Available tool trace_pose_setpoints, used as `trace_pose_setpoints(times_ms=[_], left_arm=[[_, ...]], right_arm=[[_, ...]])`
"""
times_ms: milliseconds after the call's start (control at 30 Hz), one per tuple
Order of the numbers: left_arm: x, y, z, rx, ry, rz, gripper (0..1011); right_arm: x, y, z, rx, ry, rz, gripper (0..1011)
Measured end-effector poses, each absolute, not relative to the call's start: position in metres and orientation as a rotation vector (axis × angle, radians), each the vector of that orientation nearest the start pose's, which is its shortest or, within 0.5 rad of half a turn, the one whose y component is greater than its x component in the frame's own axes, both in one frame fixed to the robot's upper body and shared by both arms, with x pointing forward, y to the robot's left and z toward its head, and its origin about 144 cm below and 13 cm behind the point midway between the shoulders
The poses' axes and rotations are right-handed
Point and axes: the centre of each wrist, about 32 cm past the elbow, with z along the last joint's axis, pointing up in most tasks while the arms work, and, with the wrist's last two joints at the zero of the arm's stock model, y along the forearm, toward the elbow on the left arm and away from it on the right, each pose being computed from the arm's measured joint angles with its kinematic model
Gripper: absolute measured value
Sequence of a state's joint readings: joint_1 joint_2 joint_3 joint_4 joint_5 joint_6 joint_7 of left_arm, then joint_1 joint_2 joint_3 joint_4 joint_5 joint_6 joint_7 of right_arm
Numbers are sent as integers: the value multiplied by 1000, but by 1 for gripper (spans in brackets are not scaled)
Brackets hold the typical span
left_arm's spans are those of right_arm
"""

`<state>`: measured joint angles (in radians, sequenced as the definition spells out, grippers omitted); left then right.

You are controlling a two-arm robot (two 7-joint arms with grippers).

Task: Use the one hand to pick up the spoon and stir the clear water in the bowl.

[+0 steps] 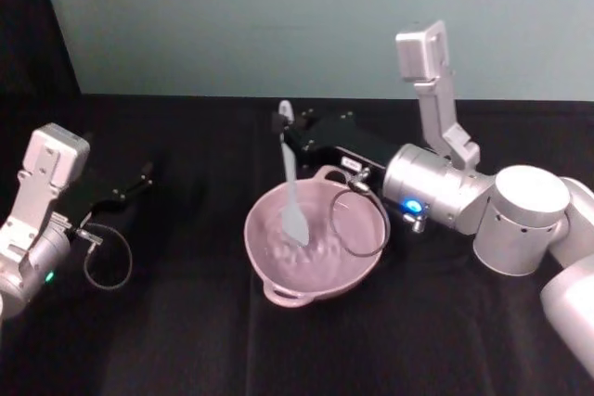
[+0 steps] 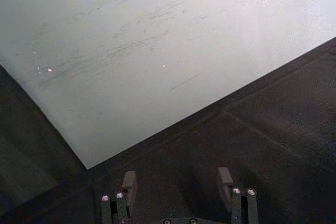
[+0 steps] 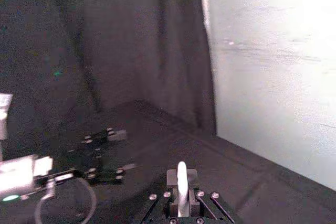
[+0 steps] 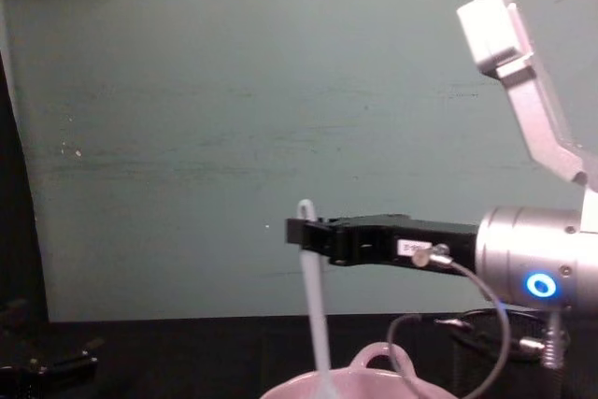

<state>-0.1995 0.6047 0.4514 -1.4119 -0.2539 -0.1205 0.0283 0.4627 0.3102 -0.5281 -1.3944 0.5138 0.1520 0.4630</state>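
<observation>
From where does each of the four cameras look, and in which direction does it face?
Head view: from the head, forward and down at the table; left gripper parked at left, right gripper holding the spoon in the bowl.
Chest view: lower, forward toward the wall; right gripper enters from the right.
Left wrist view: past its own open fingers toward table and wall.
Right wrist view: past its fingers clamped on the spoon, toward the left gripper.
Shared: head and chest views both show right gripper, spoon and bowl.
</observation>
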Motion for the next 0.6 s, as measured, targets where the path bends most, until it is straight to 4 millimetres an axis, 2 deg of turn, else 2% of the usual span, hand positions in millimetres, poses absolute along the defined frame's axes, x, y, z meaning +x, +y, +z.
trace_pose_setpoints(times_ms=[333,600], left_arm=[[489,310,1140,304,-285,1248,1011],[489,310,1140,305,-285,1248,1011]], right_arm=[[554,-216,1219,6,68,-795,110],[545,-222,1226,-27,41,-800,110]])
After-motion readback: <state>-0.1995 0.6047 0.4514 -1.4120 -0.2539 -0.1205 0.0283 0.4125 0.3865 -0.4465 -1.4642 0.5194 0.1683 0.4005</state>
